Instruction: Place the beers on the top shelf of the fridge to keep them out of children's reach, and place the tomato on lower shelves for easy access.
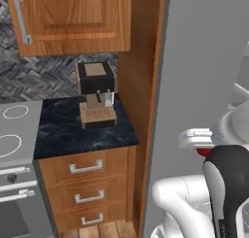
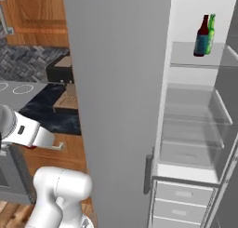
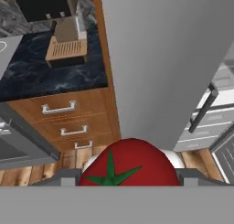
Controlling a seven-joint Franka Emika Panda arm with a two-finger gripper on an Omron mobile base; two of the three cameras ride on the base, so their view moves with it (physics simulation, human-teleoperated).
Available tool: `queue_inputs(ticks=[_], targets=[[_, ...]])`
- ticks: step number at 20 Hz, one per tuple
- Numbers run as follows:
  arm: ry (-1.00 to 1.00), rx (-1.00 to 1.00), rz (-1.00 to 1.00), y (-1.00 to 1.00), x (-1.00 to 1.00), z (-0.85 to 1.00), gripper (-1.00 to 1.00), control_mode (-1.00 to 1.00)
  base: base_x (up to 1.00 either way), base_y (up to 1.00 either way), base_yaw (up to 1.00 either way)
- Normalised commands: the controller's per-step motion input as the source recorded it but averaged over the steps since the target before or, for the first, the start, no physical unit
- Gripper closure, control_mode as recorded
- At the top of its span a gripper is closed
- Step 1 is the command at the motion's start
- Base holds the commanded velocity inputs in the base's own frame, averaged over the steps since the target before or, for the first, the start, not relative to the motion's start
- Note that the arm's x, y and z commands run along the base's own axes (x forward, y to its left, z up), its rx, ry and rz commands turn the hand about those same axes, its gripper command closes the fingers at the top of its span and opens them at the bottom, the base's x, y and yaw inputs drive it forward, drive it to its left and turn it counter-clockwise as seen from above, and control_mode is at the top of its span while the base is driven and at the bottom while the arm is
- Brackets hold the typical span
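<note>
On the top shelf of your fridge stand both beers; a coffee machine occupies the desk, and your tool is clamped on the tomato.

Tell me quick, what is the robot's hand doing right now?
Gripper: closed on the tomato, holding it in front of the fridge.

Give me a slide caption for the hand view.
Tomato held in the gripper, facing the grey fridge side beside wooden drawers and a dark counter.
</note>
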Motion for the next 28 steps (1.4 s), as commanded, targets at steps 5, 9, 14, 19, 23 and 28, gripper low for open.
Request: queue_inputs(ticks=[5, 9, 14, 19, 23, 28], targets=[[0.00, 0.00, 0.00, 0.00, 0.00, 0.00, 1.00, 1.00, 0.00, -0.76, 0.00], [0.00, 0.00, 0.00, 0.00, 0.00, 0.00, 1.00, 1.00, 0.00, -0.69, 0.00], [0.00, 0.00, 0.00, 0.00, 0.00, 0.00, 1.00, 1.00, 0.00, -0.65, 0.00], [0.00, 0.00, 0.00, 0.00, 0.00, 0.00, 1.00, 1.00, 0.00, -0.57, 0.00], [0.00, 0.00, 0.00, 0.00, 0.00, 0.00, 1.00, 1.00, 0.00, -0.43, 0.00], [0.00, 0.00, 0.00, 0.00, 0.00, 0.00, 1.00, 1.00, 0.00, -0.33, 0.00]])
